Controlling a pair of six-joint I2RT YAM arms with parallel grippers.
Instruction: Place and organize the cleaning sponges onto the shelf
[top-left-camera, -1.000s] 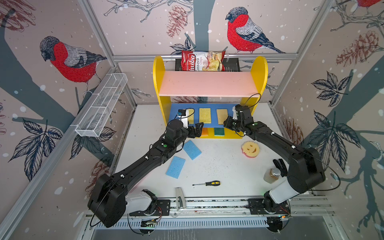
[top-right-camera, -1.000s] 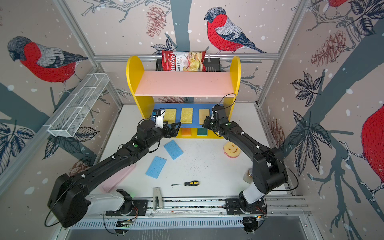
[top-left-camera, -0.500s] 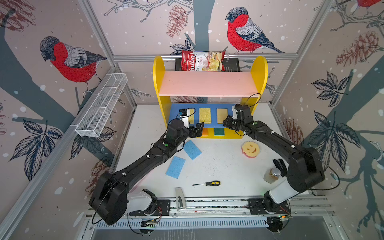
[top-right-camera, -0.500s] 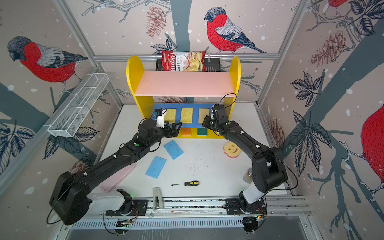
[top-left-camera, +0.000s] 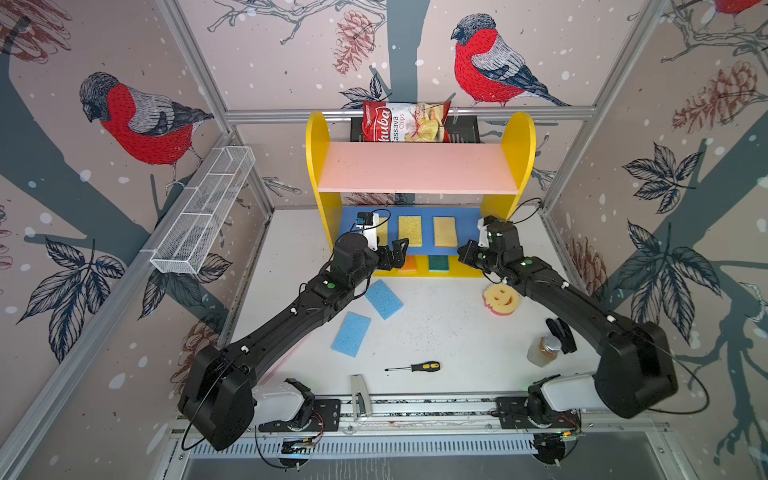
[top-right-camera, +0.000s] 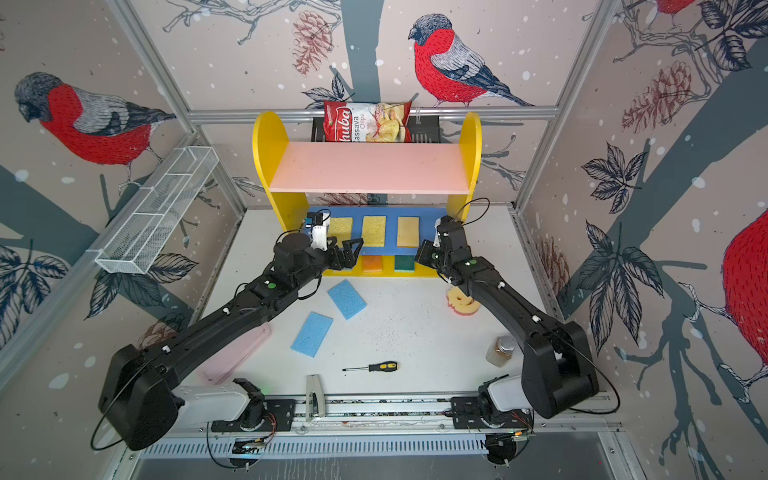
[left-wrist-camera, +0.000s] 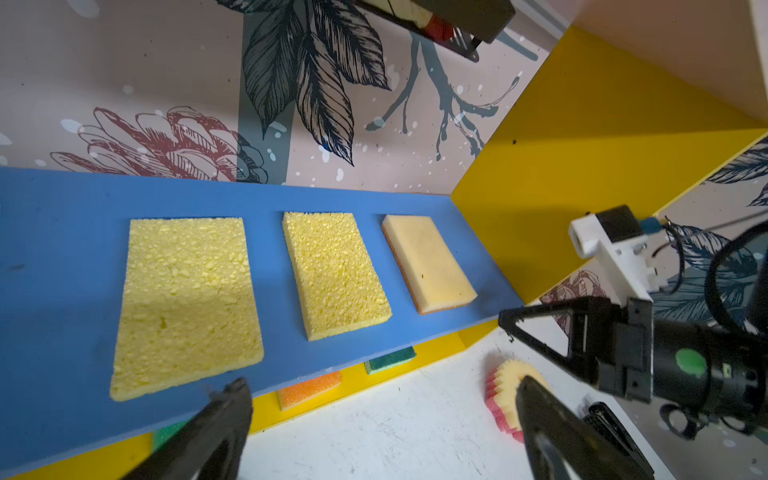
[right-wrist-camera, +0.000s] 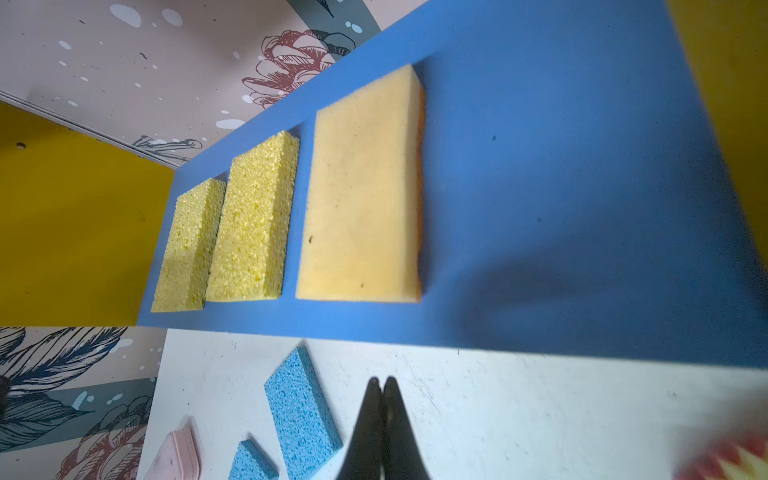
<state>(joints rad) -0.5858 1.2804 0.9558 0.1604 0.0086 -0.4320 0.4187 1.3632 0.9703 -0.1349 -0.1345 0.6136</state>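
Looking into the shelf (top-left-camera: 318, 166) at the back edge of the worktop, we see three yellow sponges in a row on its blue board (left-wrist-camera: 62, 249): a coarse one (left-wrist-camera: 187, 299), a second coarse one (left-wrist-camera: 334, 274) and a smoother, paler one (left-wrist-camera: 428, 262), each apart from its neighbour. On the yellow base below, an orange sponge (top-left-camera: 408, 264) and a green sponge (top-left-camera: 438, 263) poke out from under the board. The pink board (top-left-camera: 415, 166) above carries nothing we can see.

Two blue sponges (top-left-camera: 383, 299) (top-left-camera: 351, 333) lie on the worktop left of the middle, beside the left arm. A round smiley sponge (top-left-camera: 500, 298) lies toward the right edge, tucked partly under the right arm.

The left gripper (left-wrist-camera: 381, 383) hangs at the blue board's front edge, spread wide with nothing between its fingers. The right gripper (right-wrist-camera: 380, 380) sits off the board's right end, fingers pressed together and holding nothing.

A screwdriver (top-left-camera: 413, 367) lies near the front edge and a jar (top-left-camera: 544, 351) near the front right corner. A wire tray (top-left-camera: 203, 216) hangs on the left wall. Behind the shelf, a black basket (top-left-camera: 465, 129) holds a red bag (top-left-camera: 405, 122) reading "Cassava Chips".
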